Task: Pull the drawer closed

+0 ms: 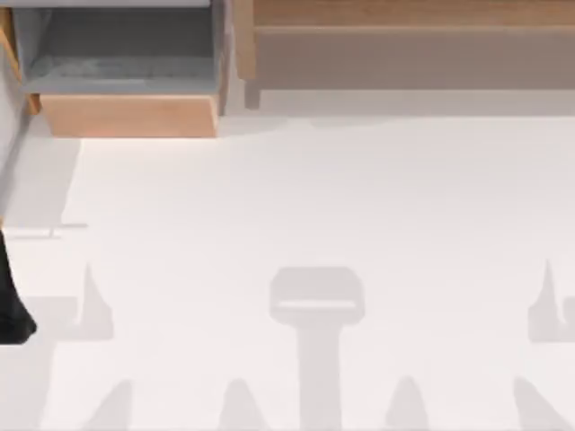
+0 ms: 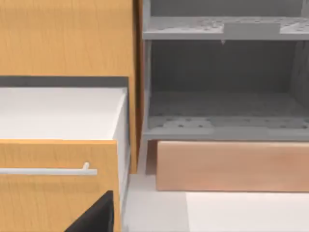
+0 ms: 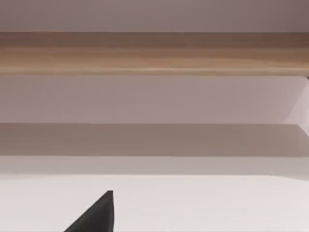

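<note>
Top view has the drawer (image 1: 126, 81) almost wholly out of view at the left edge, and a grey shelf unit on a light-wood base at the far left of the table (image 1: 323, 206). To its right, along the far edge, runs the shelf (image 1: 404, 45) with a beige recess. A dark piece of the left arm (image 1: 11, 305) shows at the left edge, close to the drawer. Left wrist view faces the grey shelf unit on its wood base at the right; beside it stands an orange-wood cabinet (image 2: 67, 38) with the drawer, pulled open, and its white bar handle (image 2: 48, 170). A black fingertip (image 2: 96, 217) shows near that handle; whether those fingers are released or clenched I cannot tell. Right wrist view faces the shelf (image 3: 154, 53), with one black fingertip (image 3: 96, 215); its grip state I cannot tell either.
</note>
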You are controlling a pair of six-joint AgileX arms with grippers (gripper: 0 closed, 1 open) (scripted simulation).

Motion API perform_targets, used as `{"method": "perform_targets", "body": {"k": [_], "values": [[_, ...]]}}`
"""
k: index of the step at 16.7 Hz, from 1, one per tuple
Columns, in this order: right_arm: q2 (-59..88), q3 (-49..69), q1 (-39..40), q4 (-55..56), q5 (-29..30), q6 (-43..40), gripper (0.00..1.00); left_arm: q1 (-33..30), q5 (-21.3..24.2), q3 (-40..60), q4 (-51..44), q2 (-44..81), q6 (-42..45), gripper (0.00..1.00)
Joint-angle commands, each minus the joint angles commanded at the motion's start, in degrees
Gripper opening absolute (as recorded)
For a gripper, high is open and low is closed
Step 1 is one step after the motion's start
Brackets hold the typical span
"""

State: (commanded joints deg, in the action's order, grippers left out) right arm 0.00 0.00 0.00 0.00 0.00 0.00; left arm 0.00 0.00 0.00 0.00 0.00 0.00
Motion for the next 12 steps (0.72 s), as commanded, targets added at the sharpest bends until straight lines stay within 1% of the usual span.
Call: {"method": "perform_targets", "body": {"k": [3, 5, 8, 12], "values": [[0.00, 0.00, 0.00, 0.00, 0.00, 0.00, 1.00, -0.38, -0.45, 0.45, 0.58, 0.74, 0.05, 1.00], [0.00, 0.00, 0.00, 0.00, 0.00, 0.00, 1.00, -1.92, -2.12, 2.18, 2.79, 3.82, 0.22, 1.00], [0.00, 0.00, 0.00, 0.00, 0.00, 0.00, 1.00, -6.08, -6.23, 6.58, 8.43, 13.03, 0.45, 1.00], [0.00, 0.00, 0.00, 0.00, 0.00, 0.00, 1.00, -13.64, -13.29, 14.37, 18.42, 31.03, 0.69, 1.00]]}}
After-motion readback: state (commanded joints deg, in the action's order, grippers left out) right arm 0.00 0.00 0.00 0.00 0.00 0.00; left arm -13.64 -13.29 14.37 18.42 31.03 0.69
